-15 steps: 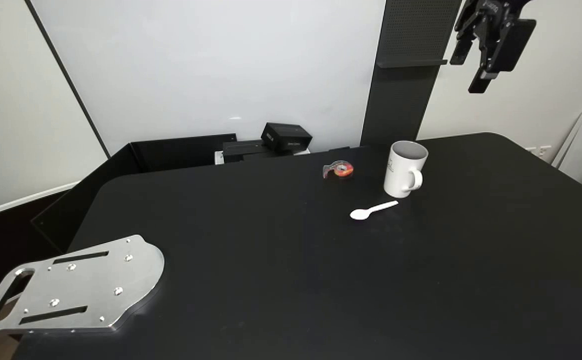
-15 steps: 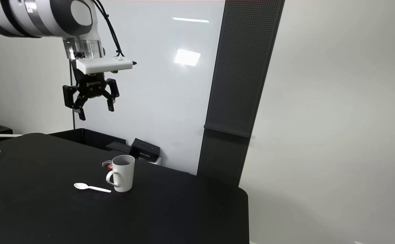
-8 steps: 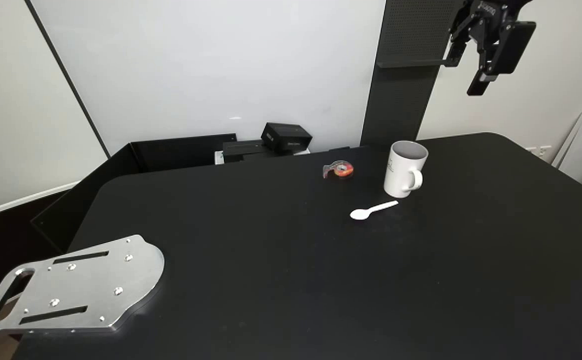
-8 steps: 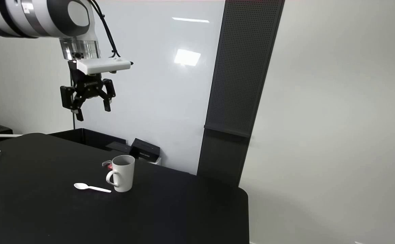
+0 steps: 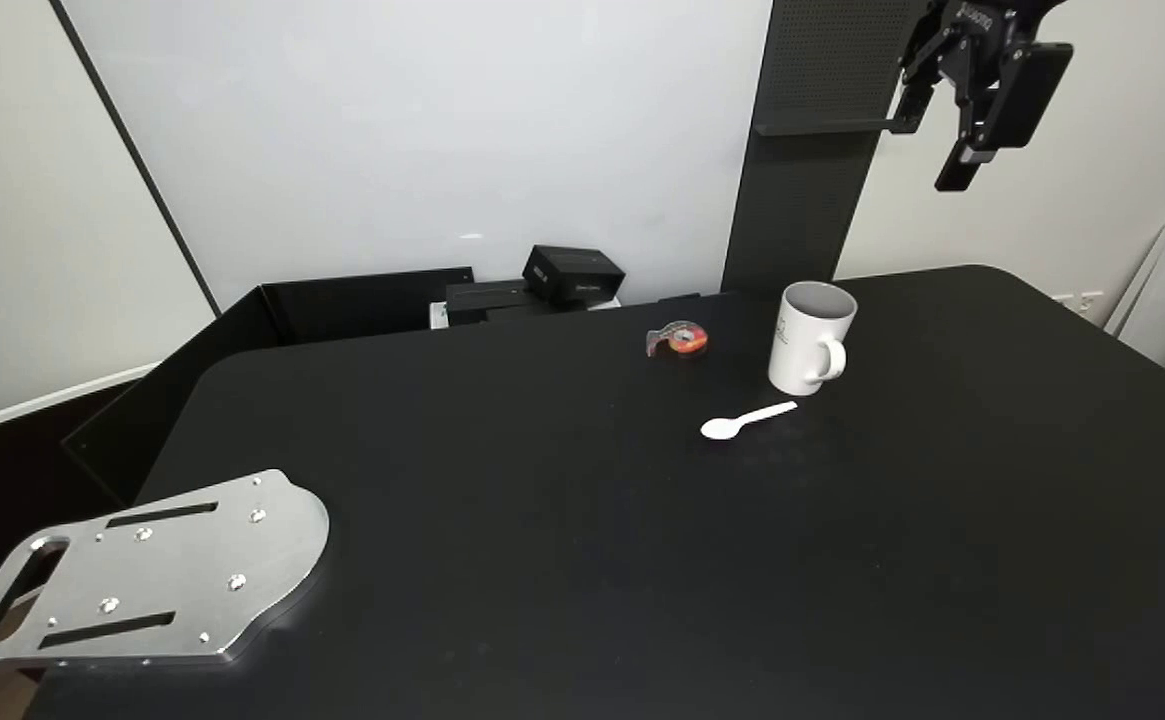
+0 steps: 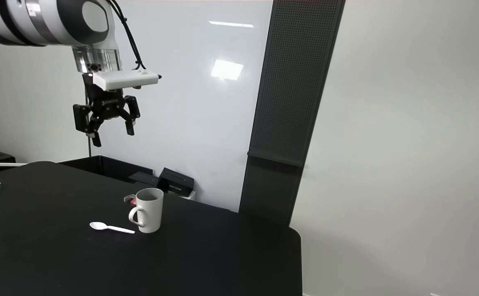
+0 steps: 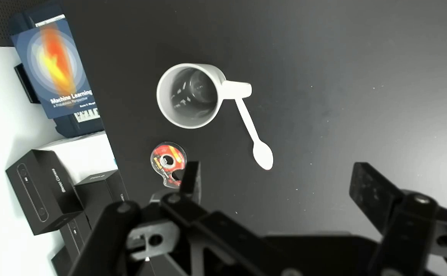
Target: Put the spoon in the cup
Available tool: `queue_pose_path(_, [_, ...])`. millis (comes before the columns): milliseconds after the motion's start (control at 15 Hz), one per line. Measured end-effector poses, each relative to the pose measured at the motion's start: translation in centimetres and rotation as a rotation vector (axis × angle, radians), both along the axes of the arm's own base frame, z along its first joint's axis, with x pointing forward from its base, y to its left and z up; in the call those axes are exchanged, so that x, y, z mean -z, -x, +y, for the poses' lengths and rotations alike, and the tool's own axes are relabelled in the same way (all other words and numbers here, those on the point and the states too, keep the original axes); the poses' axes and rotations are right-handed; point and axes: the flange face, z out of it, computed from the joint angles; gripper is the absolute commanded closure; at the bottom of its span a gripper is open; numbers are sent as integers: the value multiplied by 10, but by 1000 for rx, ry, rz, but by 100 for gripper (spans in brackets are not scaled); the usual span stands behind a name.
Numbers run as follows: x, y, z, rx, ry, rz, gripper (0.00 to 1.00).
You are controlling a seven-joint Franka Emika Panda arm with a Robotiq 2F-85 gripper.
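Note:
The white spoon lies flat on the black table, and it also shows in an exterior view and in the wrist view. Its handle end points to the white cup, which stands upright and looks empty inside in the wrist view. In an exterior view the cup has its handle towards the spoon. In the wrist view the cup's handle hides the spoon's handle tip. My gripper is open and empty, high above the table in both exterior views.
A red tape dispenser lies beside the cup, partly behind a finger in the wrist view. A metal plate lies at the table's near left corner in an exterior view. Black boxes stand beyond the table edge, with a blue book near them.
My gripper shifted slightly to the left in an exterior view between one second and half a second ago. Since then nothing has visibly moved. The spoon and cup have stayed in place.

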Motion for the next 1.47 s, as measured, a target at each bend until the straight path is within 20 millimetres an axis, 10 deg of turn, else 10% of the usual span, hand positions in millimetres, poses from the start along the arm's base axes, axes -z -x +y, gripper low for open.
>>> queue_pose_path(600, [7, -4, 1, -12, 2, 14, 0])
queue_pose_path(1467, [48, -65, 14, -306, -53, 29, 0])
